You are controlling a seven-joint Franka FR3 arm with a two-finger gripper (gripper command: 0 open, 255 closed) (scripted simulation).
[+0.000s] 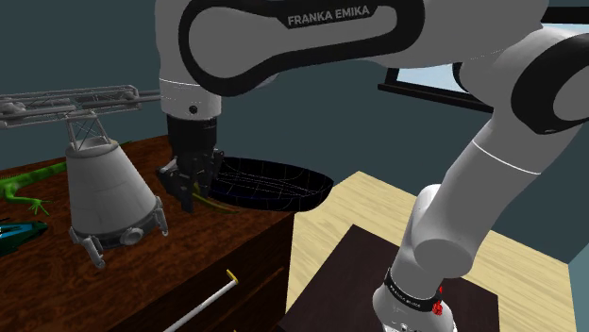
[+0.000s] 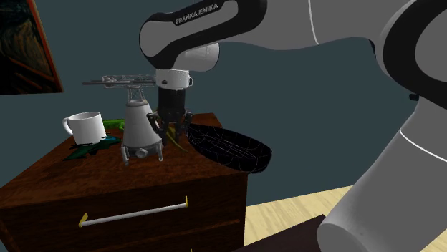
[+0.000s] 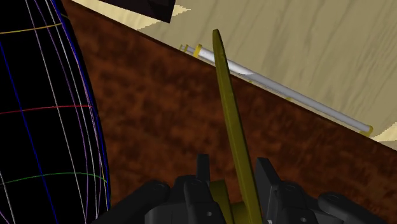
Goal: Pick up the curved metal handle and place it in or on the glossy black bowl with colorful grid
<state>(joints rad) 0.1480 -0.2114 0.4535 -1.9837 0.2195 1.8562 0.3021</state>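
A thin, curved, olive-yellow handle (image 3: 230, 108) sticks out from between my gripper's fingers (image 3: 233, 177), which are shut on its upper end. In the shoulder view the gripper (image 1: 193, 189) hangs just over the dark wooden dresser top (image 1: 189, 255), and the handle (image 1: 213, 204) slants down from it toward the wood. The glossy black bowl (image 1: 274, 184) with coloured grid lines sits right beside the gripper, toward the shoulder view's right. The bowl (image 2: 229, 147) rests at the dresser's corner, and its rim (image 3: 44, 108) lies close beside the fingers.
A grey cone-shaped model on small legs (image 1: 109, 189) stands close by at the shoulder view's left, with a truss boom (image 1: 75, 102) on top. A white mug (image 2: 86, 125) and a green toy (image 1: 24, 184) lie farther back. A drawer pull (image 2: 132, 212) runs below the front edge.
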